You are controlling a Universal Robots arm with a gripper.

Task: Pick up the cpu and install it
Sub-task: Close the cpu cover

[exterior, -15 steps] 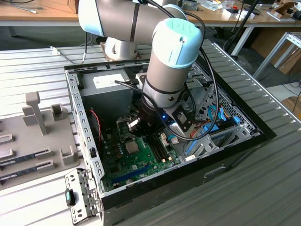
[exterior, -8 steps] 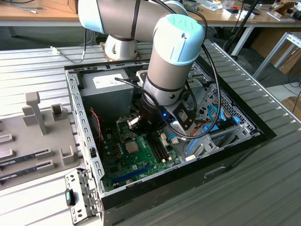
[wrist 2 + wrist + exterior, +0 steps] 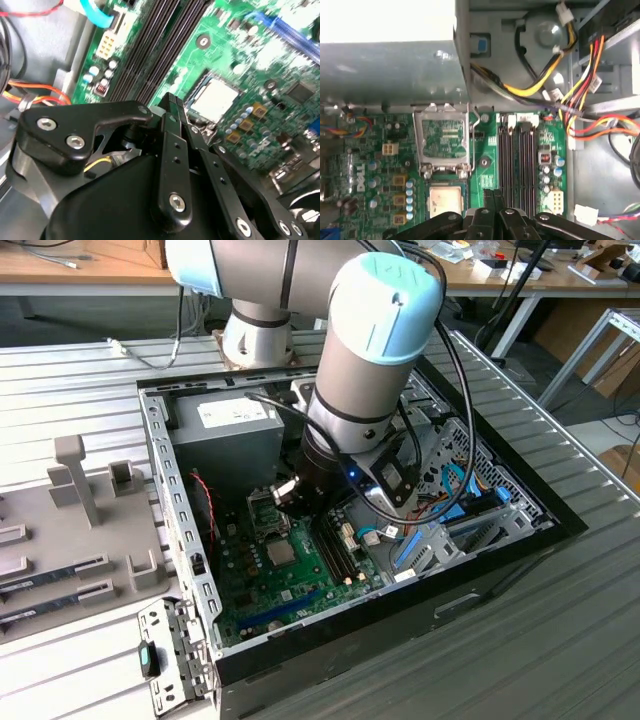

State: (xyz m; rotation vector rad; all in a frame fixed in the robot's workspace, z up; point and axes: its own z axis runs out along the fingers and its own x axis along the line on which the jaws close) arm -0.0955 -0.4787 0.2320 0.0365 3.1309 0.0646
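Note:
The cpu (image 3: pixel 444 200), a small square chip with a silver top, lies flat in its socket on the green motherboard (image 3: pixel 380 165); it also shows as the cpu (image 3: pixel 215 97) and the cpu (image 3: pixel 280 553). The socket's metal load plate (image 3: pixel 442 140) is flipped open beside it. My gripper (image 3: pixel 493 196) hangs just above the board between the cpu and the black memory slots (image 3: pixel 515 150), shut with nothing between its fingers. In the second wrist view the gripper (image 3: pixel 171 102) has its black tips together, close to the chip's edge. In the exterior view the gripper (image 3: pixel 284 493) is low inside the case.
The open computer case (image 3: pixel 180 530) has metal walls all round. A grey power-supply box (image 3: pixel 225 430) stands at the back, close to the arm. Bundles of coloured cables (image 3: pixel 580 95) cross the drive bay. A grey fixture tray (image 3: pixel 80 540) lies at the exterior view's left.

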